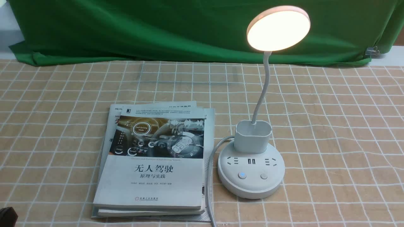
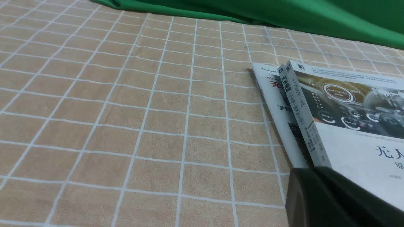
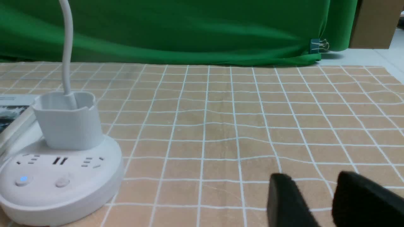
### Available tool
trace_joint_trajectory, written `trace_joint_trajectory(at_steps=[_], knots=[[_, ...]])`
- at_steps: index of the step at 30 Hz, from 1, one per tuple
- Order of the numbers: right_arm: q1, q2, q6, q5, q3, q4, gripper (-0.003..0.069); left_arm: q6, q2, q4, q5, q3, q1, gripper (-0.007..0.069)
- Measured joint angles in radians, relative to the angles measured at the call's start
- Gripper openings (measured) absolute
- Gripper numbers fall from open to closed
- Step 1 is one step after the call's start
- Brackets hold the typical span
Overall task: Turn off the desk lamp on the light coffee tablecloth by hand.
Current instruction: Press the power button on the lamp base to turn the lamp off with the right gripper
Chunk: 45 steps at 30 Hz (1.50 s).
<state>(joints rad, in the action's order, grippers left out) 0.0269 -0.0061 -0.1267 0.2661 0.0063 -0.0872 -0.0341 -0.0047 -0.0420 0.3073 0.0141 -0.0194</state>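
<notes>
The desk lamp stands on the light coffee tablecloth, and its round head glows. Its puck base has a blue-lit button and a plain button. In the right wrist view the lamp base sits well off to one side of my right gripper. That gripper is open, with bare cloth between its fingers. My left gripper shows as one dark block with jaws together, low over the cloth beside the books. Only its tip shows in the front view's lower left corner.
A stack of books lies just left of the lamp base. The lamp's white cord runs between them toward the front edge. A green cloth hangs behind, held by a binder clip. A cardboard box stands at the far right.
</notes>
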Motion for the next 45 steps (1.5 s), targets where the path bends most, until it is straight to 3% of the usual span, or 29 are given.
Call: trace_joint_trajectory(at_steps=[45], knots=[[0.0,0.0,0.026,-0.033,0.0,-0.015,0.0242,0.0,0.0,0.0,0.0,0.0,0.0,0.0004]])
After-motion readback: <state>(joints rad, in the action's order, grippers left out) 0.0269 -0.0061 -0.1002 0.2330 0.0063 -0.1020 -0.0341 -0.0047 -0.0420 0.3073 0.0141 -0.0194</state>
